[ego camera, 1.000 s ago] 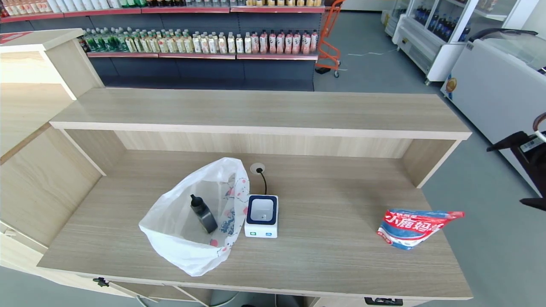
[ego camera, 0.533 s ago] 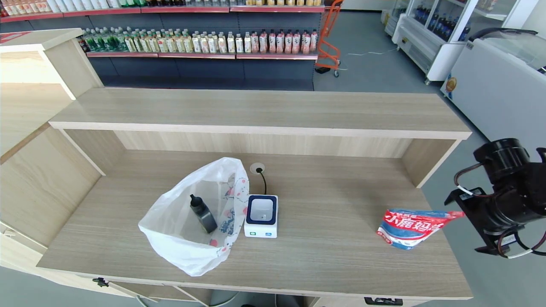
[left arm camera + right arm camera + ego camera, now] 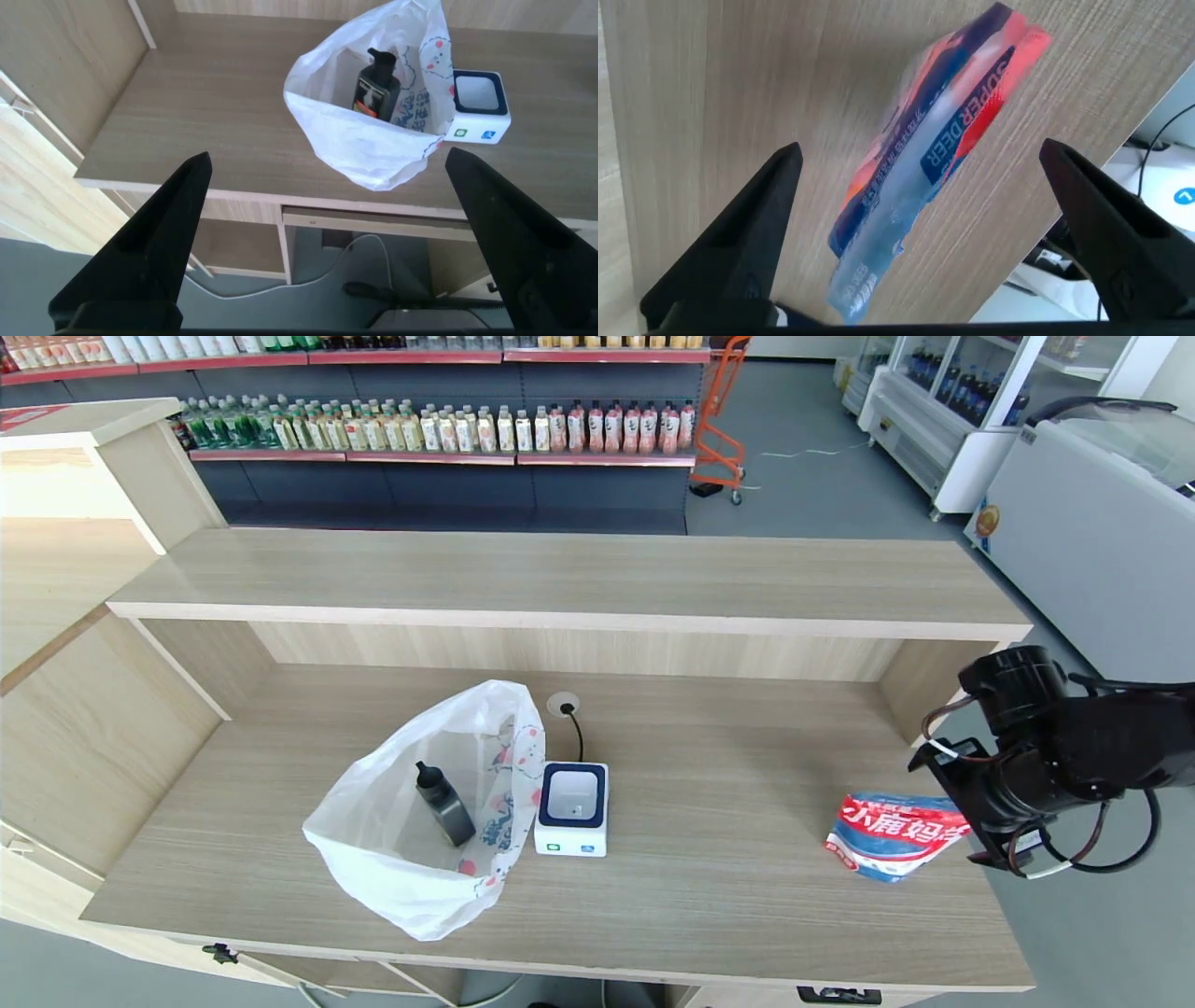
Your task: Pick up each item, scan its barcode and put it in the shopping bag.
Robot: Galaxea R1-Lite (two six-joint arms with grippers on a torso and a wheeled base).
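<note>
The snack pouch (image 3: 892, 835) lies flat on the bench (image 3: 728, 887), close to the right end and well apart from the other things. It is red, white and blue. The right arm (image 3: 1036, 765) hangs over the pouch's right end and hides that part. The right jaws are wide open and hold nothing. In the right wrist view the pouch (image 3: 924, 168) sits in the gap between the two fingers (image 3: 738, 243), with bare bench on each side of it, so the fingers do not touch it. One finger is by each long side of the pouch, and the pouch is turned a bit slantwise between them. Seen from the head, the pouch's long way runs side to side along the bench, and its left end points at the scanner (image 3: 572, 807). The white shopping bag (image 3: 411, 859) lies open on the left half of the bench, just beside the scanner. A black bottle (image 3: 444, 805) leans inside the bag with its cap toward the back. The left jaws are wide open too and hold nothing. Their fingers (image 3: 149, 243) hang off the front edge of the bench, well apart from the bag (image 3: 374, 140).
</note>
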